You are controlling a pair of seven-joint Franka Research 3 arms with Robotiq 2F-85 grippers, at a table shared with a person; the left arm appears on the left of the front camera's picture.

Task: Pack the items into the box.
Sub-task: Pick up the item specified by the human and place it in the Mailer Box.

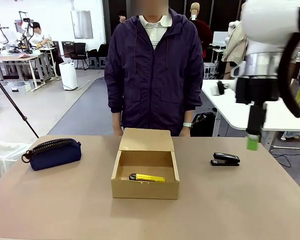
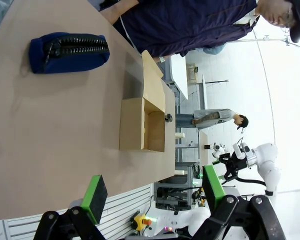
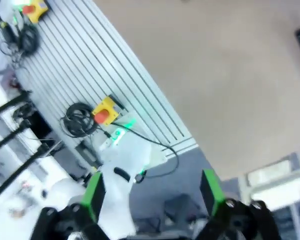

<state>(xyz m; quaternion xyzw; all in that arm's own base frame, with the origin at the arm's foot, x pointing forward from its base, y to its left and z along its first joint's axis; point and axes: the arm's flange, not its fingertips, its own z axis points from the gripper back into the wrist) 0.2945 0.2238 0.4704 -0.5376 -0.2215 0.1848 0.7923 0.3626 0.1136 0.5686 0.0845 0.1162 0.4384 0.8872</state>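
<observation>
The brown cardboard box [image 1: 145,172] stands open at the table's middle, its flap lid tipped back toward the person. A yellow utility knife [image 1: 147,178] lies inside on the box floor. The navy zippered pouch [image 1: 54,153] rests on the table at the left, apart from the box. In the left wrist view the pouch [image 2: 69,51] and box [image 2: 142,125] lie well ahead of my open left gripper [image 2: 152,192], which holds nothing. My right gripper [image 1: 254,135] hangs high above the table's right side; its wrist view shows the right gripper [image 3: 152,192] open and empty, its green pads wide apart.
A black stapler [image 1: 225,159] sits on the table right of the box, below my right arm. The person [image 1: 154,70] stands at the far edge behind the box. Bare tabletop [image 1: 215,210] stretches across the front.
</observation>
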